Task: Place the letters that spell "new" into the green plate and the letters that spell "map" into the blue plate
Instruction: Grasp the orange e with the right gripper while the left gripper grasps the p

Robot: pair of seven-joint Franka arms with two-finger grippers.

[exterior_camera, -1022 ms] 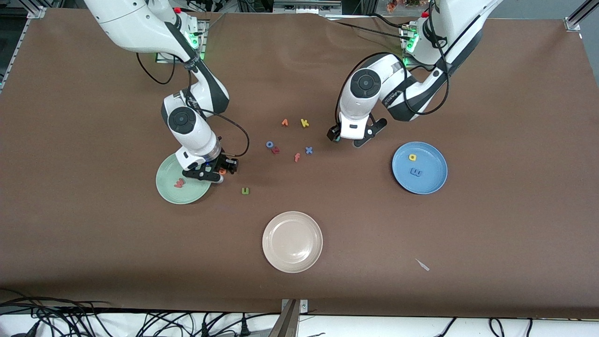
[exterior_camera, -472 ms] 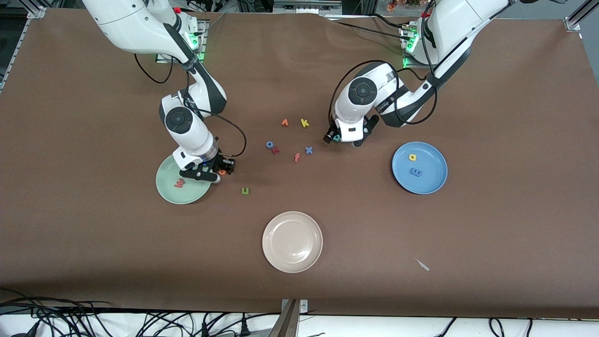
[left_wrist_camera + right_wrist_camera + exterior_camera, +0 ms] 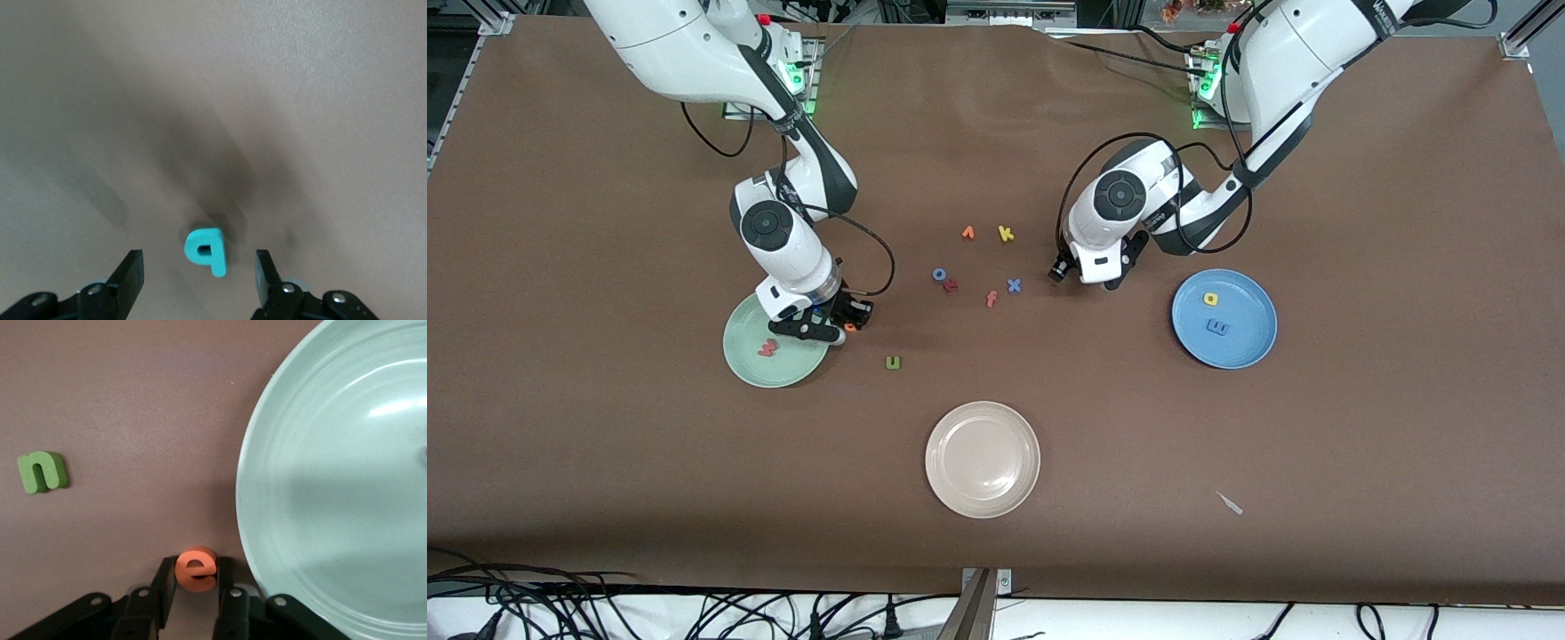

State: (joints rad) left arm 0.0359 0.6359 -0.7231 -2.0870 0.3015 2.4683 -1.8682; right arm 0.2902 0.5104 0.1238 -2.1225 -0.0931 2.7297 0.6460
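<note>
1. My right end effector (image 3: 195,590) is down at the counter (image 3: 605,462), just beside the green plate (image 3: 758,372) on its rim toward the left arm's end. Its fingers are closing around the orange e (image 3: 195,569).
2. Salmon w (image 3: 767,348) lies in that plate; olive n (image 3: 893,362) sits on the counter near the plate, nearer the front camera than my right end effector.
3. My left end effector (image 3: 200,272) is low over the teal p (image 3: 207,248), jaws apart and straddling it, touching nothing I can see.
4. Yellow a (image 3: 1210,299) and blue m (image 3: 1216,328) rest in the blue plate (image 3: 1249,351).
5. I judge these foam letters featherlight, squashy and easily nudged, so I'd pinch the p's flat sides across its stem, gently.
</note>
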